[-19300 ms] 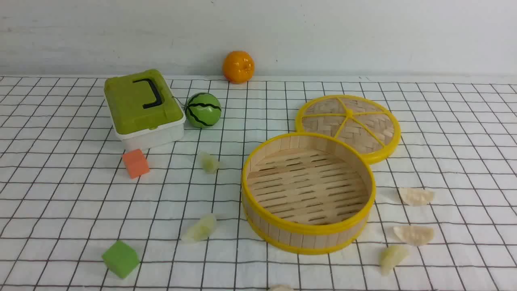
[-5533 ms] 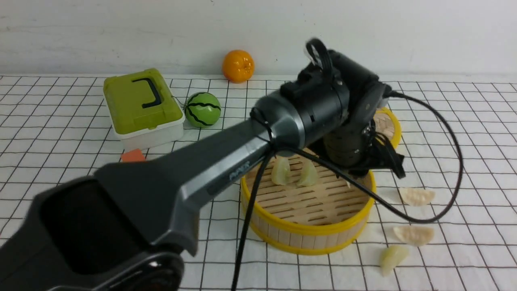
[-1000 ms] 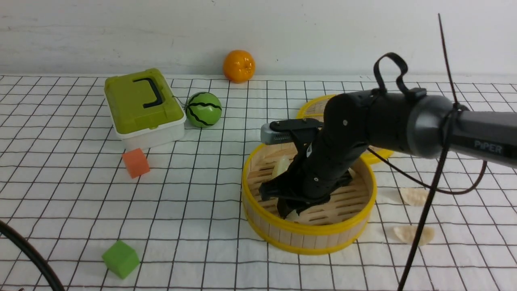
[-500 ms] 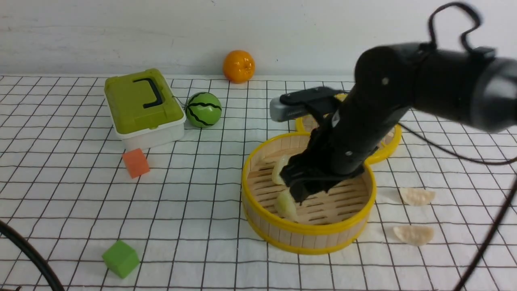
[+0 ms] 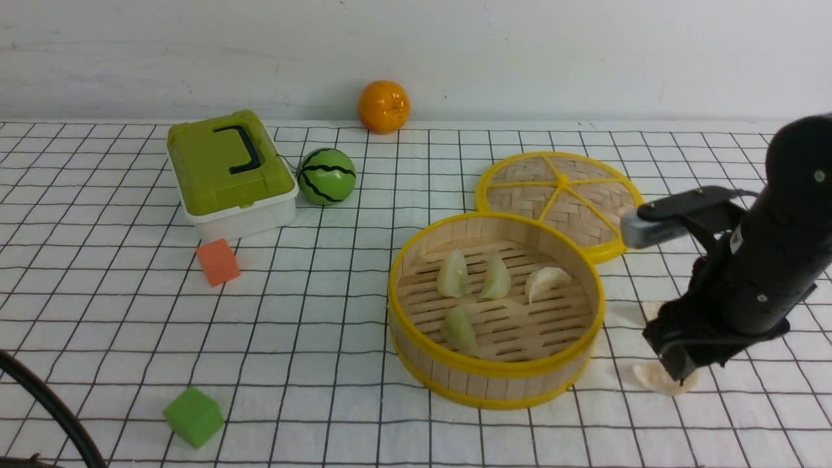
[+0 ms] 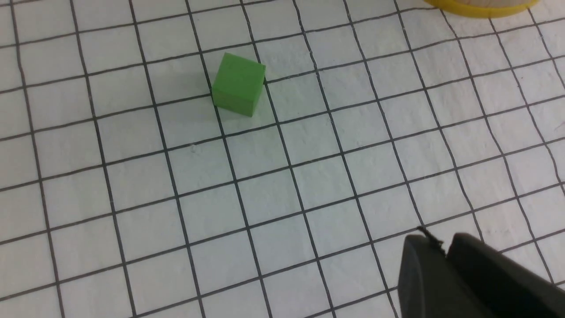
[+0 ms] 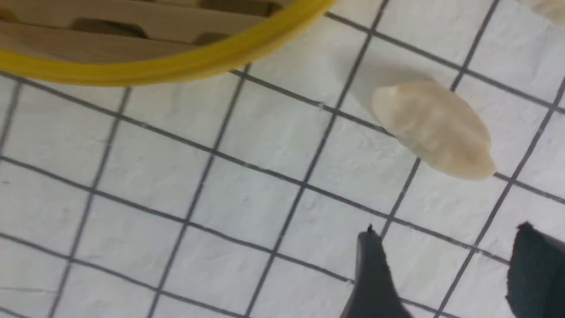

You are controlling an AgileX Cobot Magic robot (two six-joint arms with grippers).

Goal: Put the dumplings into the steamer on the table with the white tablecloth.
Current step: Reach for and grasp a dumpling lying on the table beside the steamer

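Steamer [image 5: 497, 383] holds 4 dumplings [image 5: 453, 273]; 2 are left.
We find right gripper [image 7: 446, 234] wide, empty, above 1 dumpling [image 7: 435, 130] at steamer's 4 o'clock; left gripper [image 6: 441, 240] narrow, empty.

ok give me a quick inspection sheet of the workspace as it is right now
surface: table under a white tablecloth with a black grid, slightly wrinkled
job's things: steamer upright, four dumplings inside; fifth dumpling on the cloth beside it; sixth dumpling mostly hidden by the right arm
clutter: woven lid behind the steamer; green box; watermelon toy; orange; orange cube; green cube
grippers: right gripper open, empty, near the fifth dumpling, not touching it; left gripper shut, empty, over bare cloth
cables: black cable at the near left corner
surroundings: plain white wall behind the table
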